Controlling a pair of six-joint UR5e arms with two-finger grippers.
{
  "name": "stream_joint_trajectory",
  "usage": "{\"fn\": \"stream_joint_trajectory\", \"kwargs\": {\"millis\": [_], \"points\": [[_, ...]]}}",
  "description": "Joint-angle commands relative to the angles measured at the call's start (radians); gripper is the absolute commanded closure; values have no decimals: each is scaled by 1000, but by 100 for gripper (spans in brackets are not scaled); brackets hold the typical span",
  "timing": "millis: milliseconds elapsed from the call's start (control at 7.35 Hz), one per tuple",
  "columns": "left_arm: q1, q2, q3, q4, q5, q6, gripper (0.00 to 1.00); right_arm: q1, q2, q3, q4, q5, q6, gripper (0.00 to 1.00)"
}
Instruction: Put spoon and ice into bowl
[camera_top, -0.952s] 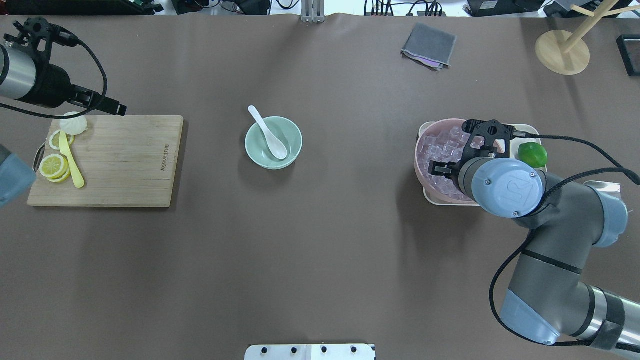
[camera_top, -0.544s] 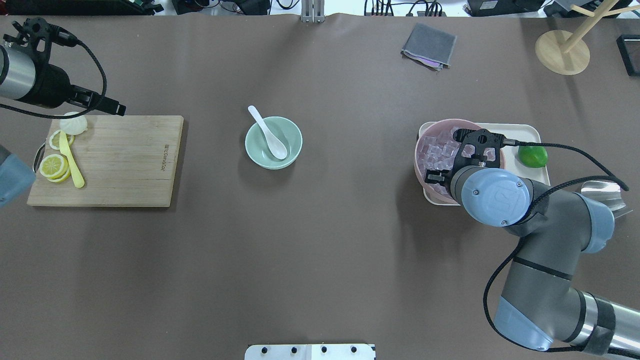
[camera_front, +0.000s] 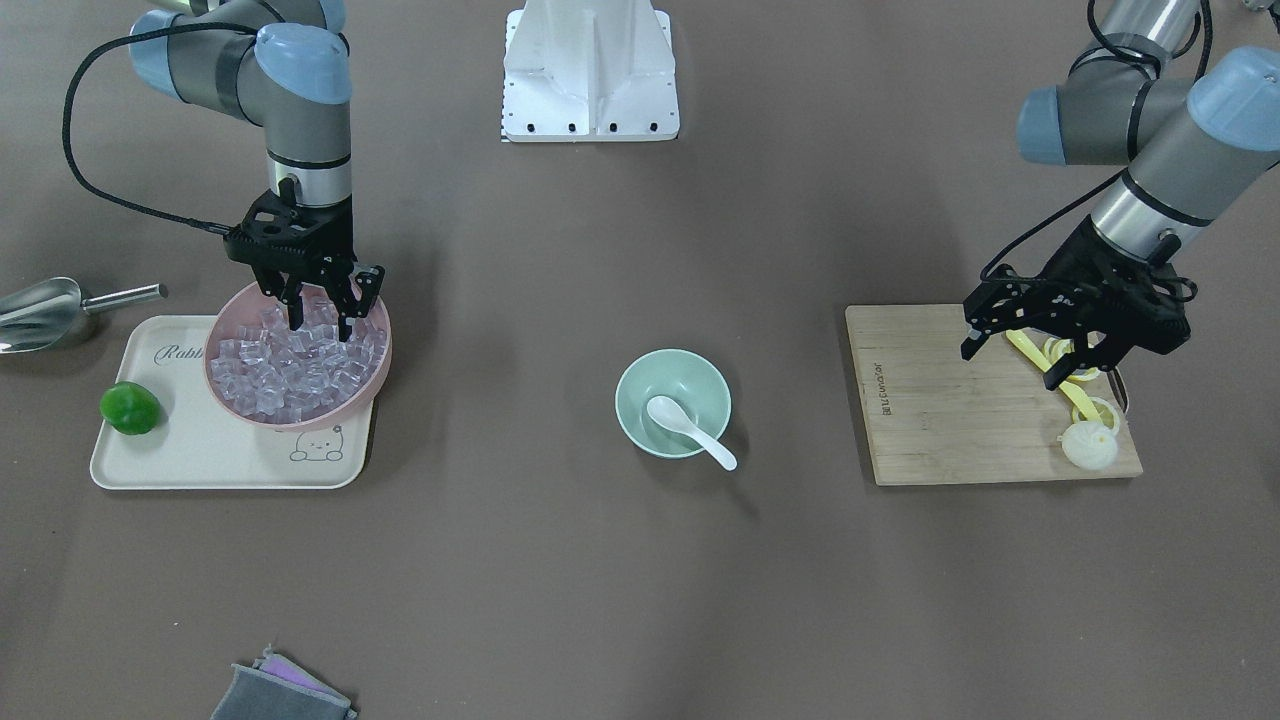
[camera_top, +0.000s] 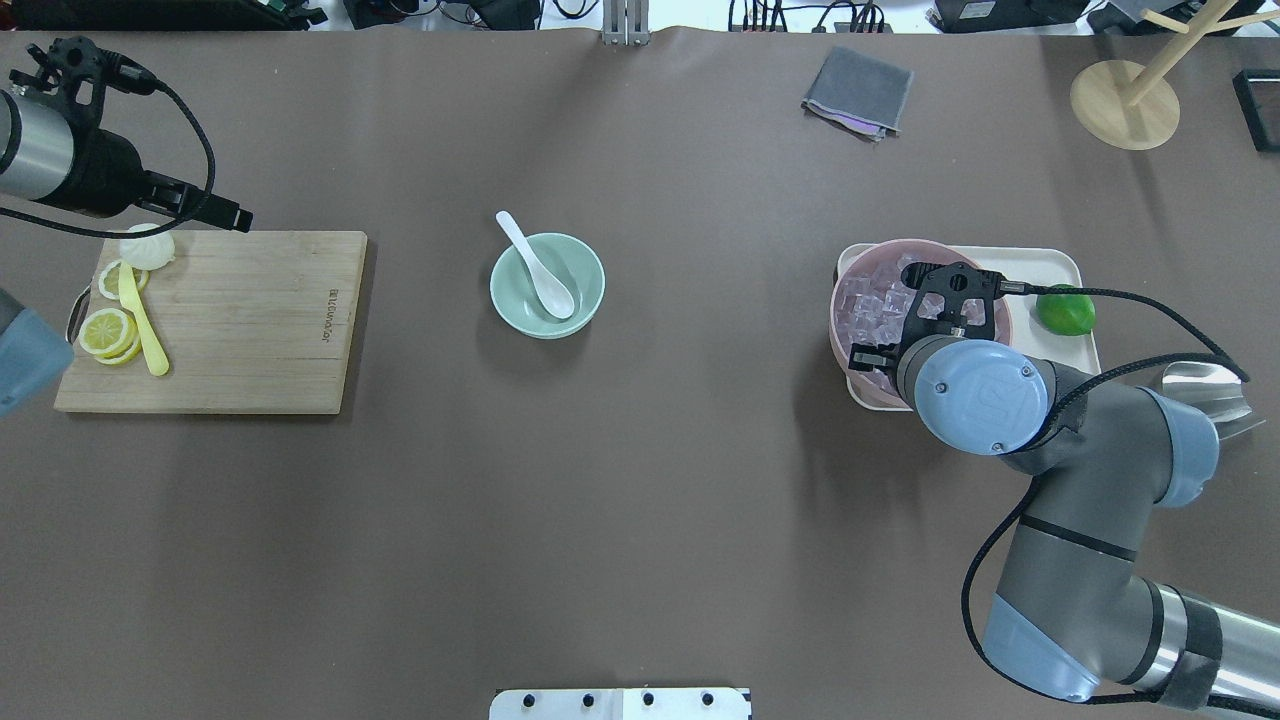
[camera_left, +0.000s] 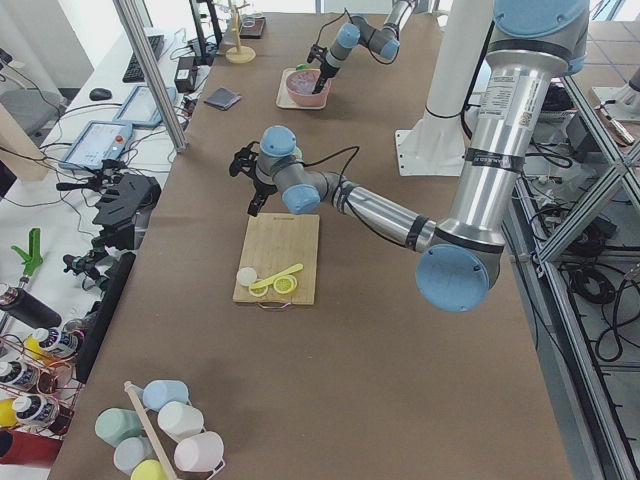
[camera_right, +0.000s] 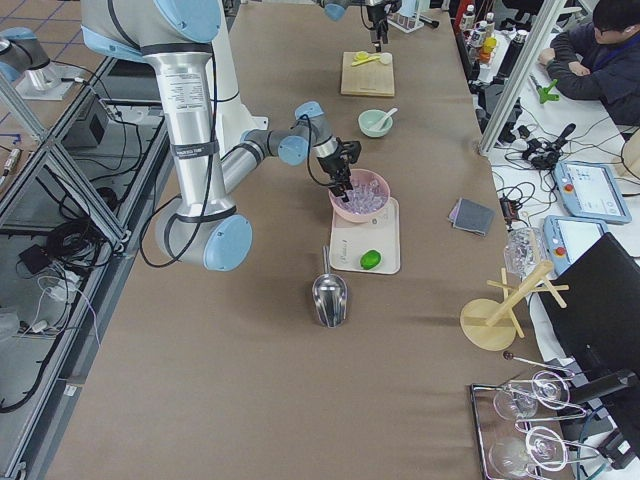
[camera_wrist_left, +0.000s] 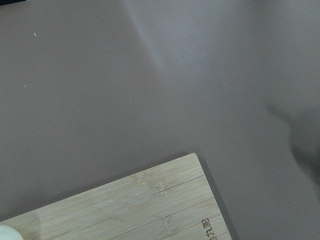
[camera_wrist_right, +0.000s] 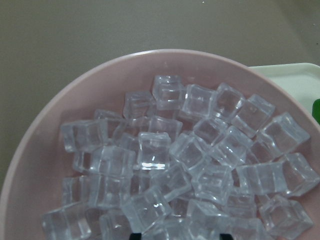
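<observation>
The white spoon (camera_front: 690, 428) lies with its scoop inside the mint-green bowl (camera_front: 650, 385) at mid-table, its handle resting over the rim; spoon (camera_top: 545, 272) and bowl (camera_top: 520, 310) also show from overhead. The clear ice cubes (camera_front: 290, 365) fill a pink bowl (camera_front: 300, 420); they show close up in the right wrist view (camera_wrist_right: 200, 150). My right gripper (camera_front: 320, 328) is closing, pointing down at a slant, with its fingertips at the top of the ice pile and nothing held. My left gripper (camera_front: 1075, 370) is open and empty above the outer end of the cutting board (camera_front: 960, 400).
The pink bowl stands on a cream tray (camera_front: 200, 460) with a green lime (camera_front: 130, 407). A metal scoop (camera_front: 40, 305) lies beside the tray. Lemon slices and a yellow knife (camera_top: 140, 320) lie on the cutting board. A grey cloth (camera_top: 858, 92) and a wooden stand (camera_top: 1125, 105) are at the table's far side.
My right arm's wrist has shifted left and toward the robot over the pink bowl. The left arm, spoon and green bowl have not moved.
</observation>
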Motion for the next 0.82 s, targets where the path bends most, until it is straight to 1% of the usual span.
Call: {"fn": "stream_joint_trajectory", "kwargs": {"millis": [0, 272, 408, 544, 680], "points": [[2, 0, 0, 0, 1, -1, 0, 12, 4, 6, -4, 2, -7, 100], [2, 0, 2, 0, 2, -1, 0, 36, 19, 18, -5, 8, -43, 100], [0, -5, 0, 3, -4, -1, 0, 46, 36, 38, -37, 10, -52, 100], [-3, -11, 0, 20, -7, 5, 0, 53, 76, 61, -104, 14, -54, 100], [-36, -16, -4, 72, -37, 22, 0, 59, 125, 61, -129, 25, -56, 100]]}}
